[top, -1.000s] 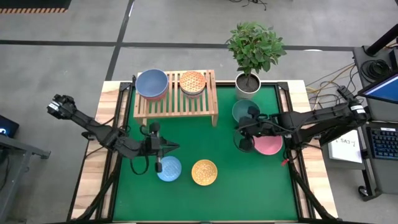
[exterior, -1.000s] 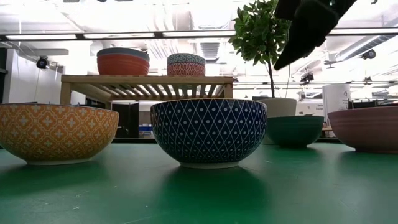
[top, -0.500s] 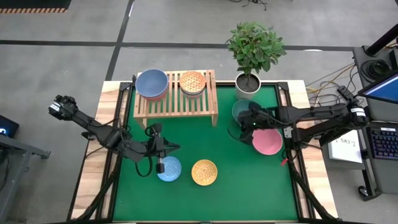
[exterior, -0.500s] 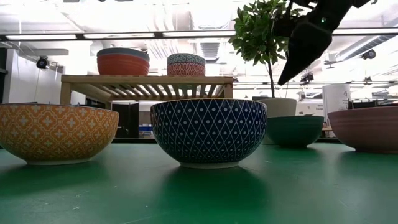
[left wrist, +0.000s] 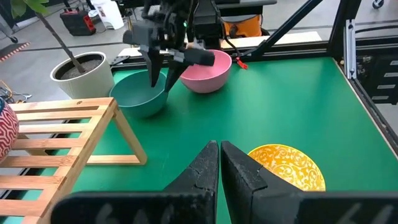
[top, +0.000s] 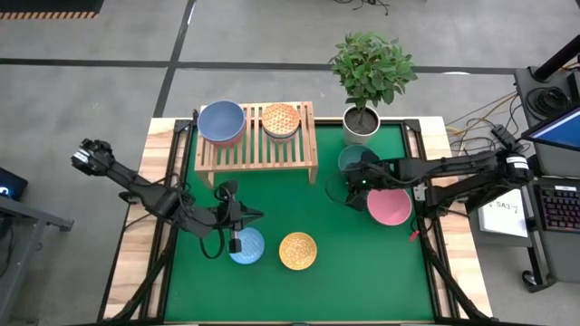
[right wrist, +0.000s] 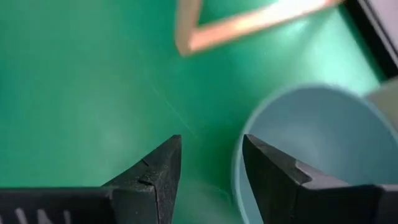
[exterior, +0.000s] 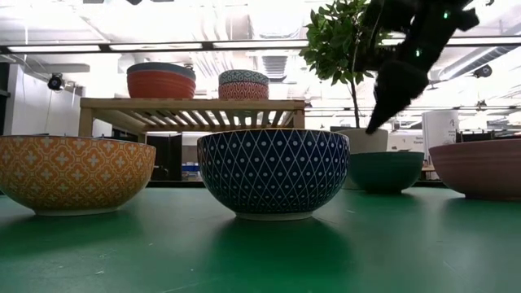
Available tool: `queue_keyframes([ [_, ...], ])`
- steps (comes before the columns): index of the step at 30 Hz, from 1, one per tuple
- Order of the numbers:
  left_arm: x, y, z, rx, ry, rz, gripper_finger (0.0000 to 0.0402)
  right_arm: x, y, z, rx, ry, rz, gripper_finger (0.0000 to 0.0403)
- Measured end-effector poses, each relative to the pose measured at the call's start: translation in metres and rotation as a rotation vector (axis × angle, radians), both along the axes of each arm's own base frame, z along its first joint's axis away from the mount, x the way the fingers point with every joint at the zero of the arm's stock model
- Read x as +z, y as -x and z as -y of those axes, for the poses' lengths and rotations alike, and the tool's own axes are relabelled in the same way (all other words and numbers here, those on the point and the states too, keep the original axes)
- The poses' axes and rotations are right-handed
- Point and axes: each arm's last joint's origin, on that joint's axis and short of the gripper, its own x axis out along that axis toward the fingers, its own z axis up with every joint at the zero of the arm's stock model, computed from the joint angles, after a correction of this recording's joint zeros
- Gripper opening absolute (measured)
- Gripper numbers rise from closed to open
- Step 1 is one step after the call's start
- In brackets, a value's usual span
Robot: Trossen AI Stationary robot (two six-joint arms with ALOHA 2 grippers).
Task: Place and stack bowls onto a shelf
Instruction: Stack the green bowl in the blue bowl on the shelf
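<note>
In the high view the right gripper hangs over the near rim of the teal bowl, just beside the pink bowl and the plant pot. The shelf already carries two stacks, so I judge the step is to pinch this teal bowl by its rim.

In the low view the right gripper points down above the teal bowl; the dark blue bowl and the orange bowl stand in front.

In the left wrist view the left gripper is pressed together, waiting near the yellow bowl.

In the right wrist view the right gripper's fingers are spread, one outside the rim of the teal bowl and one above it. To do it well, it should lower until the rim is between them, then close. The pink bowl and the pot leave little room to the side.
</note>
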Motion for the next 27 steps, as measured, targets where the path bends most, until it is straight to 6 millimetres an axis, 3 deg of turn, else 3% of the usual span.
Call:
queue_keyframes([
  [10,-0.006,-0.005,0.003,0.000,-0.012,-0.019,0.0000,-0.038,-0.013,0.010,-0.029,0.061,-0.175,0.0155],
  [15,-0.006,-0.005,0.003,0.000,-0.012,-0.021,0.0000,-0.049,-0.016,0.014,-0.044,0.063,-0.224,0.0112],
  [20,-0.006,-0.005,0.003,0.000,-0.012,-0.021,0.0000,-0.047,-0.015,0.013,-0.040,0.066,-0.217,0.0023],
  [27,-0.006,-0.005,0.003,0.001,-0.011,-0.019,0.0000,-0.020,-0.004,0.008,0.010,0.022,-0.105,0.0010],
])
